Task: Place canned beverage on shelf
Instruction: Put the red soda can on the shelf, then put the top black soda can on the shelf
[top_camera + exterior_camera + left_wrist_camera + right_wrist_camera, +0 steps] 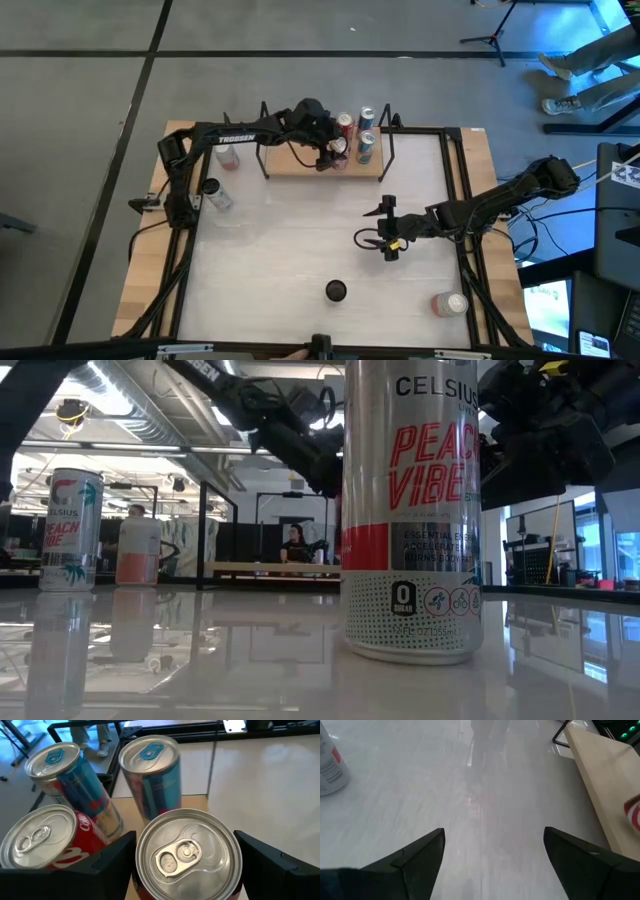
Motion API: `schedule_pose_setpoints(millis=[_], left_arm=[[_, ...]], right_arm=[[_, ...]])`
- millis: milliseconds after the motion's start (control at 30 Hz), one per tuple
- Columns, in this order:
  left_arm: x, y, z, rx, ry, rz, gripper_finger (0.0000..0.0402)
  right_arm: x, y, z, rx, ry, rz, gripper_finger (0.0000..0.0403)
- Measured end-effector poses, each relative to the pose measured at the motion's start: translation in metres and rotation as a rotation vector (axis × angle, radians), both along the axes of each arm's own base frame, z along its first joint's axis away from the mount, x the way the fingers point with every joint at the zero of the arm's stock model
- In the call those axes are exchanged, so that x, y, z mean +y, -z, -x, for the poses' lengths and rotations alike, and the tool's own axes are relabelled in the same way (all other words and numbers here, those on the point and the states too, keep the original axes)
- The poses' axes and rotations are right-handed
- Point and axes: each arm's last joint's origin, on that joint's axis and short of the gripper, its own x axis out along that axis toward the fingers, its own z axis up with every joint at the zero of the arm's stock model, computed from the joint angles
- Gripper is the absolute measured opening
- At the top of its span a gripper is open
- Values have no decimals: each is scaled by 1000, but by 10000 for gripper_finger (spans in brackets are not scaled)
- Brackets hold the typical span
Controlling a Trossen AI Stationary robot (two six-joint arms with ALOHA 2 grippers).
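Silver-topped beverage can [187, 856] upright on light-wood wire-ended shelf [300, 160], between left gripper's [187, 857] closed jaws, touching both sides.

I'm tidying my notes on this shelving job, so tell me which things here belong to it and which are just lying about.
Part of the job:
- shelf
- silver-topped can between the left gripper fingers, over the shelf
- three cans already standing on the shelf

Lying about:
- Celsius Peach Vibe can, mid-table
- two cans at the table's left side
- can near the right front corner
- right gripper, open, empty
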Motion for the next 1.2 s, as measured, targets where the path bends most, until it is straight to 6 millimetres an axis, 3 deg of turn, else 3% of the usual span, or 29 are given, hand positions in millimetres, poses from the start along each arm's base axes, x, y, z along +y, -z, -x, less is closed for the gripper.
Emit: schedule_pose_setpoints(millis=[367, 533, 667, 1033, 1200], left_arm=[[8, 13, -8, -28, -14, -20, 275], [8, 13, -8, -28, -16, -19, 323], [8, 11, -8, -38, -15, -25, 343], [7, 7, -9, -45, -58, -62, 348], [-3, -8, -9, -81, -46, -83, 349]], right_arm=[[0, 0, 0, 0, 0, 0, 337], [0, 0, 0, 2, 0, 1, 337], [0, 0, 0, 3, 0, 1, 337], [0, 0, 0, 3, -1, 1, 337], [0, 0, 0, 2, 0, 0, 337]])
